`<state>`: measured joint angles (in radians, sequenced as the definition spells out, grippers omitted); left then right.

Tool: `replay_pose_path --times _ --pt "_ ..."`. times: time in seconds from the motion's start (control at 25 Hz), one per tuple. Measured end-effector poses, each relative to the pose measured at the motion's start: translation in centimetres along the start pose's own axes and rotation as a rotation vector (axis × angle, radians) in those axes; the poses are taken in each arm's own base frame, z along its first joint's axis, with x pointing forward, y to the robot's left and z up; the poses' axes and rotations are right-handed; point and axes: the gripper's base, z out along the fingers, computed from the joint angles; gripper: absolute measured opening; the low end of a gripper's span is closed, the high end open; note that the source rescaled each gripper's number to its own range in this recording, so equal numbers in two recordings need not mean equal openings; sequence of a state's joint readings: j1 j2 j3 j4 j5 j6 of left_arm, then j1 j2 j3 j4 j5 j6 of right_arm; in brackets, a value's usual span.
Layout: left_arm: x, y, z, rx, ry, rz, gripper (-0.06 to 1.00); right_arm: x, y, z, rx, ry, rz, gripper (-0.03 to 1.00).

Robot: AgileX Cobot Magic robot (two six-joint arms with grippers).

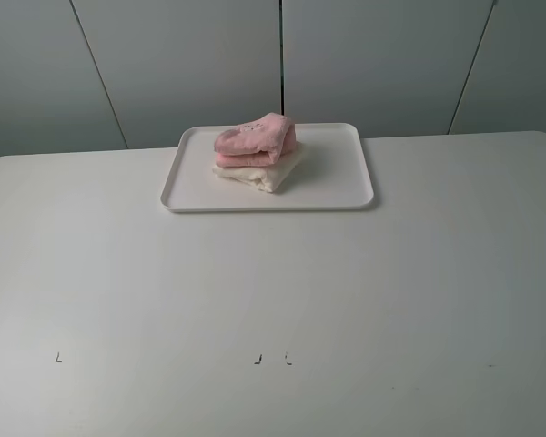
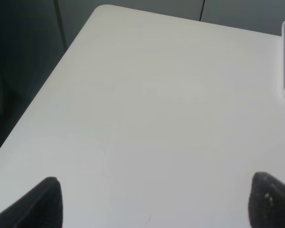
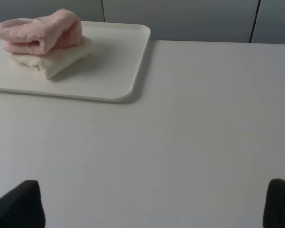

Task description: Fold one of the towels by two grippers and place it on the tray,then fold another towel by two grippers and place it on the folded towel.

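The white worktop (image 1: 273,300) carries only the white tray (image 1: 346,187), set toward its far edge. On the tray, left of its middle, lies the folded cream towel (image 1: 266,173), and the folded pink towel (image 1: 255,141) rests directly on it. Both folds and both placements look complete; nothing appears left. The left gripper (image 2: 154,202) and right gripper (image 3: 154,204) hang near the worktop's front, well apart from the tray, jaws spread wide and empty.

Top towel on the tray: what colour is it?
Pink; the top towel lies folded on a cream towel. The right wrist view shows it best.
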<state>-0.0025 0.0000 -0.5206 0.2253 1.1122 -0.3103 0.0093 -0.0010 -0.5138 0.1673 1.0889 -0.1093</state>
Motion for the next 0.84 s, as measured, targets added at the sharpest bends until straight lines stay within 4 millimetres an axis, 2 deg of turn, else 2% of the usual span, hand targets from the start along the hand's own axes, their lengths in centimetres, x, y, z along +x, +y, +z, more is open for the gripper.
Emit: replay_pose_path --times 0.84 --pt "0.00 0.00 0.00 0.000 0.000 0.000 1.00 0.00 0.00 0.00 0.000 0.000 0.000 1.00"
